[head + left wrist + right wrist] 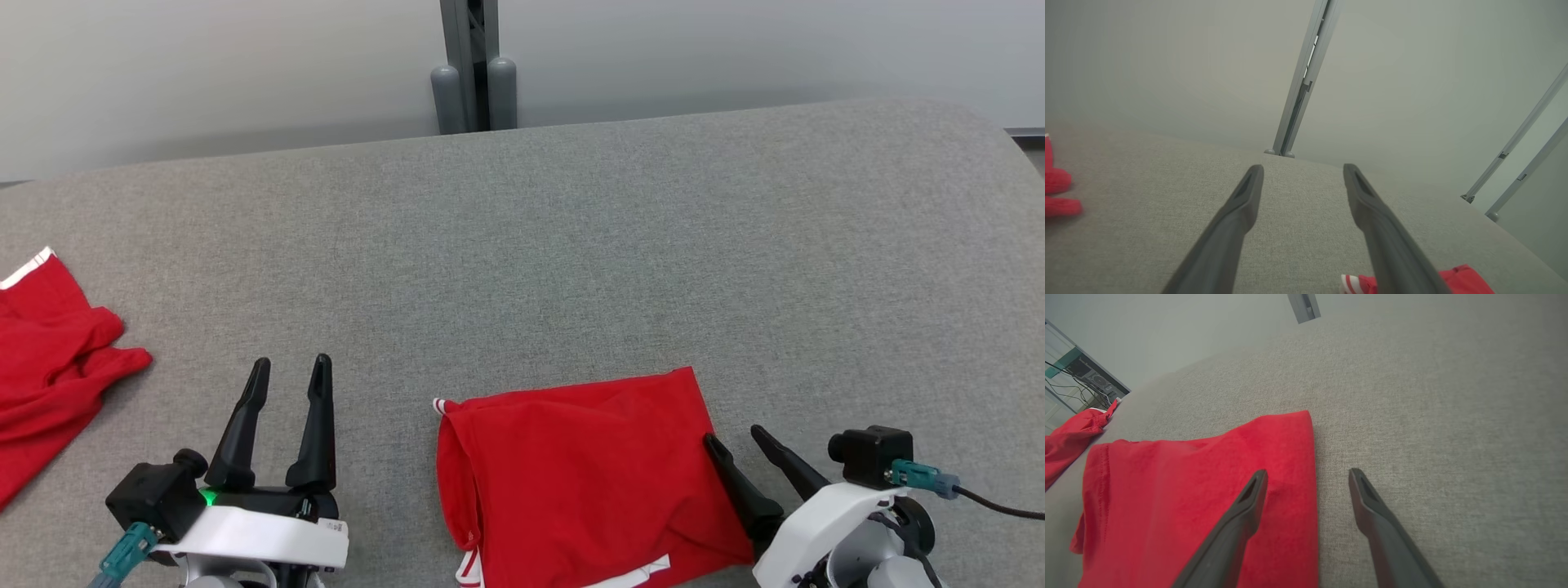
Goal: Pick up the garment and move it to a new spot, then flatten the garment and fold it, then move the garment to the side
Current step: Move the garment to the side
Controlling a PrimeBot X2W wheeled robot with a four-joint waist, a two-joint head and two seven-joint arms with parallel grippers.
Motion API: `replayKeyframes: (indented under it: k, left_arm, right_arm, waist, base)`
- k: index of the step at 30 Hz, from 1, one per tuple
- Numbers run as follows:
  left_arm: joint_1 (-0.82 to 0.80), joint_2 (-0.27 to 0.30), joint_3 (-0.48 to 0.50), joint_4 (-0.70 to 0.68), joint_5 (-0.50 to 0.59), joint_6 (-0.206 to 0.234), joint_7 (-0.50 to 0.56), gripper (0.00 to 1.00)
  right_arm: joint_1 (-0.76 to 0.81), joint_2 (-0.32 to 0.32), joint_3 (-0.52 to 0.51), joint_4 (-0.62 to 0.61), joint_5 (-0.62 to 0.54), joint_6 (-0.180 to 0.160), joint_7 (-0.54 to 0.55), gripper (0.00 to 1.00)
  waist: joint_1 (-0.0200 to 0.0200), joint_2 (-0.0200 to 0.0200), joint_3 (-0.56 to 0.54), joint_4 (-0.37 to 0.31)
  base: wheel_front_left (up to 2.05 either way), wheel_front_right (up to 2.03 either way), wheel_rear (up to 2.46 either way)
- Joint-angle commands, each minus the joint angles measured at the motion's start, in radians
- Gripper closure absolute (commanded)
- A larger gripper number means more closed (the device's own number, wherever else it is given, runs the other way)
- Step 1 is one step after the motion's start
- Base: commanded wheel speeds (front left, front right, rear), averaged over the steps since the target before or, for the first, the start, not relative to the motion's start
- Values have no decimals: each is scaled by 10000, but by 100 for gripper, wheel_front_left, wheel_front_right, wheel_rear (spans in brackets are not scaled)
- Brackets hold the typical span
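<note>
Bench: grey woven cloth covers the bench (571, 245) right out to a pale wall, with a grey post (473, 65) standing behind the far edge.
Task piece: there's the folded red garment (580, 482), white-striped trim showing, lying at the robot's near edge a little right of centre. It's a rough, tidy rectangle, so the fold looks done to me.
Right tool: the right tool (732, 434) is at the garment's right-hand edge with its fingers apart and nothing gripped. Its wrist view puts one finger over red cloth and the other over bare bench.
Why there: straddling that edge reads as a spot from which to pinch the stacked layers together.
Left tool: the left tool (291, 363) is spread wide and empty, over bare bench to the left of the garment and apart from it. That probably keeps it from snagging the fold.
Far left: a crumpled red garment (49, 359) lies well apart and looks out of play.
Next up: the shift to the side, I'd say. The grip must catch every layer or the fold will open.
</note>
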Motion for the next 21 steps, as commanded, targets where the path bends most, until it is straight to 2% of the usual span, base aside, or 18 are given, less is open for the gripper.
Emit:
replayKeyframes:
  k: [1,9,15,16,17,21]
  left_arm:
    - [-237,34,15,-3,41,-14,-30,0]
    - [-472,37,-111,49,140,-14,-30,0]
    - [-561,36,-129,41,198,-14,-30,0]
    - [-573,39,-129,48,206,-14,-30,0]
    - [-584,38,-135,54,210,-14,-30,0]
    - [-588,36,-104,42,198,-14,-30,0]
  right_arm:
    - [-197,-170,215,127,435,2,193,0]
    - [-846,-227,1122,789,1867,2,706,0]
    - [-1159,-262,1828,1107,2449,2,793,2]
    - [-1226,-289,1953,1171,2504,2,754,65]
    - [-1299,-338,2059,1223,2502,2,636,100]
    - [-1639,-560,2378,1376,2588,2,184,100]
  waist:
    - [0,0,105,72]
    - [0,0,423,262]
    - [0,0,519,342]
    - [0,0,529,354]
    - [0,0,537,365]
    - [0,0,558,365]
  base:
    - [0,0,0]
    - [0,0,0]
    - [0,0,0]
    - [0,0,0]
    - [0,0,0]
    - [0,0,0]
